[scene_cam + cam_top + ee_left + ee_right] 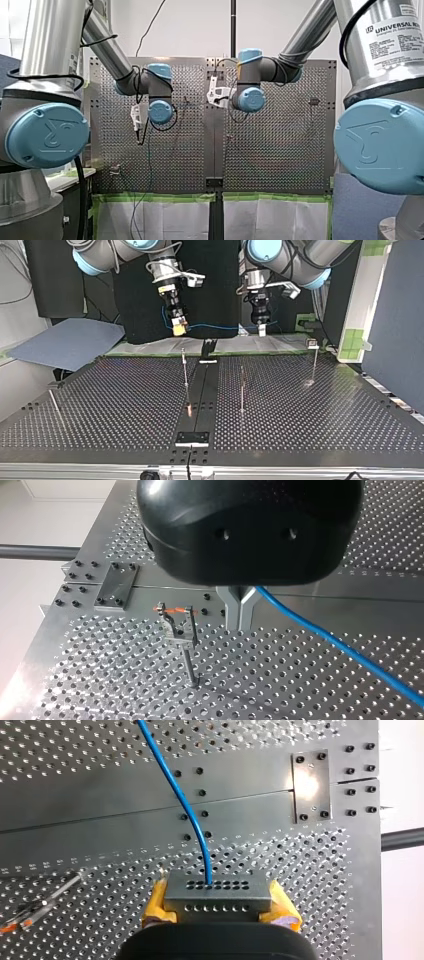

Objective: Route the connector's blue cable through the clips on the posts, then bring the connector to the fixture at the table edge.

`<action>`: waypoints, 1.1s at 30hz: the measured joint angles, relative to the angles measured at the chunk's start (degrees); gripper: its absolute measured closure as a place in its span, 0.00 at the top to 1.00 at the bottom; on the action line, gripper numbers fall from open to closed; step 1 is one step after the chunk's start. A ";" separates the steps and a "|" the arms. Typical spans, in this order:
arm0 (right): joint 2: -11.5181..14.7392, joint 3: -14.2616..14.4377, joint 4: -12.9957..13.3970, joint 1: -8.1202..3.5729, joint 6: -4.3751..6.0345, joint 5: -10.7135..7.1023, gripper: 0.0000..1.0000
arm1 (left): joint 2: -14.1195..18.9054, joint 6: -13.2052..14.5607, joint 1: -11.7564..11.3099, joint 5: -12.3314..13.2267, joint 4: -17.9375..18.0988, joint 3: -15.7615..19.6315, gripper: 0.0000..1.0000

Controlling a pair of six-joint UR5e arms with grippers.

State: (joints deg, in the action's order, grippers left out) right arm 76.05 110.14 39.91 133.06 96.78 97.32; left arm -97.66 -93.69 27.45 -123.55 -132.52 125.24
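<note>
While both arms hang above the counter (115, 405), the blue cable (215, 326) stretches between them.
My right pincer (218, 904) is clenched on the grey connector (217, 892), yellow pads (156, 902) either side; seen from across the counter, the cable runs toward three o'clock to my left pincer (240, 612), whose metal fingers (231, 611) pinch it. A clip-topped post (178, 630) stands beside that pincer, apart from the cable.

A grey perforated metal connector block (216, 896) sits clamped between yellow pads (156, 902) — its thin blue cable (175, 790) curves away ahead.
</note>
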 joint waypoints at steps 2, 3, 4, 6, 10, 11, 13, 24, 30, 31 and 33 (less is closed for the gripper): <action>-0.63 -0.56 0.04 -0.22 -0.11 -0.06 0.00 | -0.01 0.00 -0.44 0.69 0.03 -0.18 0.00; -0.97 -0.76 0.11 -0.31 -0.14 -0.08 0.00 | -0.01 0.00 -0.61 0.95 0.05 -0.26 0.00; -1.37 -0.94 0.25 -0.40 -0.15 -0.12 0.00 | -0.07 0.00 -0.85 1.30 0.02 -0.40 0.00; -2.36 -1.22 0.72 -0.58 -0.12 -0.28 0.00 | -0.19 -0.02 -1.29 1.90 -0.04 -0.76 0.00; -4.21 -1.50 1.66 -0.92 0.04 -0.63 0.00 | -0.41 -0.12 -2.36 3.08 -0.31 -1.68 0.00; -4.80 -1.67 1.80 -1.05 0.07 -0.82 0.00 | -0.44 -0.17 -2.59 3.32 -0.36 -1.89 0.00; -5.59 -1.97 1.88 -1.28 0.12 -1.15 0.00 | -0.50 -0.23 -3.23 3.99 -0.59 -2.35 0.00; -6.52 -3.85 1.48 -3.54 0.54 -4.24 0.00 | -0.68 -0.43 -8.37 9.16 -2.18 -3.07 0.00; -6.59 -4.87 1.47 -5.08 1.36 -6.34 0.00 | -0.71 -0.39 -11.21 12.01 -2.38 -3.74 0.00; -6.60 -5.03 1.43 -5.29 1.40 -6.64 0.00 | -0.71 -0.40 -11.78 12.57 -2.42 -4.06 0.00; -6.62 -5.33 1.33 -5.78 1.46 -7.43 0.00 | -0.72 -0.41 -12.63 13.35 -2.58 -4.62 0.00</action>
State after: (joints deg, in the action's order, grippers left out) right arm 69.43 104.80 41.23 127.28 98.24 89.89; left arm -98.38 -94.10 14.82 -110.20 -135.10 120.61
